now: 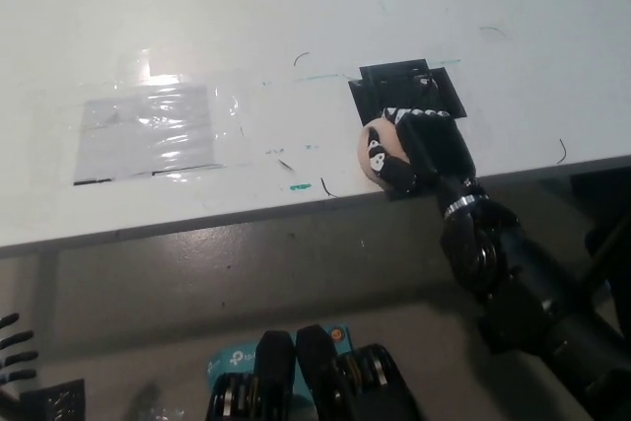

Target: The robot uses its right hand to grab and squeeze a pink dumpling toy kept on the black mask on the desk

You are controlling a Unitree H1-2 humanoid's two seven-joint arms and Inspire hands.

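Observation:
The pink dumpling toy sits at the near edge of the black mask on the white desk. My black right hand is wrapped around it from the right, fingers closed over its top and front, so only the toy's left side shows. The black right arm runs down to the lower right corner. Fingertips of my black left hand show at the bottom left edge, low below the desk and away from the toy.
A clear plastic sheet is taped to the white desk at the left. Small pen marks dot the desk near its front edge. Beyond the desk's right corner the floor is dark.

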